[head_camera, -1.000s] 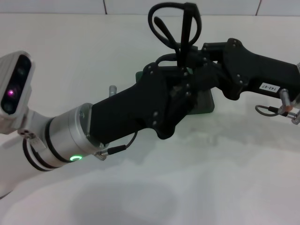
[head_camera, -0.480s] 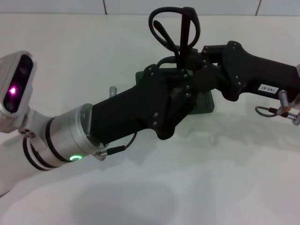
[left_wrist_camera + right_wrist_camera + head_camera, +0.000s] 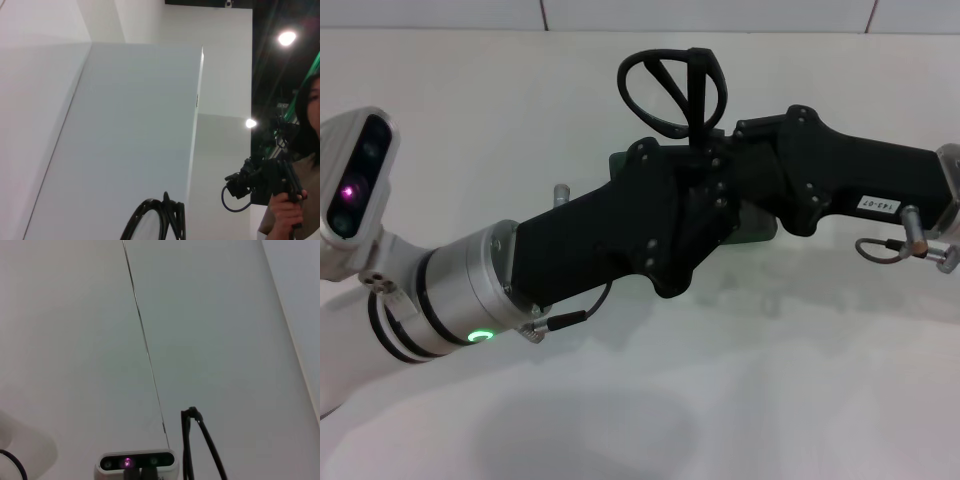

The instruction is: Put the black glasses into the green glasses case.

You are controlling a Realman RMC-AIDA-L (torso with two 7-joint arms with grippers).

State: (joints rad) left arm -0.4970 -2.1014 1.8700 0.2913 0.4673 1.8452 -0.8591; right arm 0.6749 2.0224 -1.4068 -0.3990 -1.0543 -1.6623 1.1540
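Note:
The black glasses (image 3: pixel 672 88) stand upright in the air at the middle of the head view, above the spot where both black grippers meet. My right gripper (image 3: pixel 718 150) comes in from the right and is shut on their lower part. My left gripper (image 3: pixel 695 190) reaches in from the lower left, right beside it. The green glasses case (image 3: pixel 761 224) lies on the table under the grippers, with only its edges showing. The glasses also show in the left wrist view (image 3: pixel 159 221) and the right wrist view (image 3: pixel 192 442).
The white table (image 3: pixel 470 130) spreads all around, with a wall seam along its far edge. A person with a camera (image 3: pixel 287 190) stands beyond, in the left wrist view. The left wrist camera (image 3: pixel 137 461) shows in the right wrist view.
My right gripper has shifted left and slightly down, and the glasses moved left with it and turned, so a lens now faces me more. The left arm has not moved.

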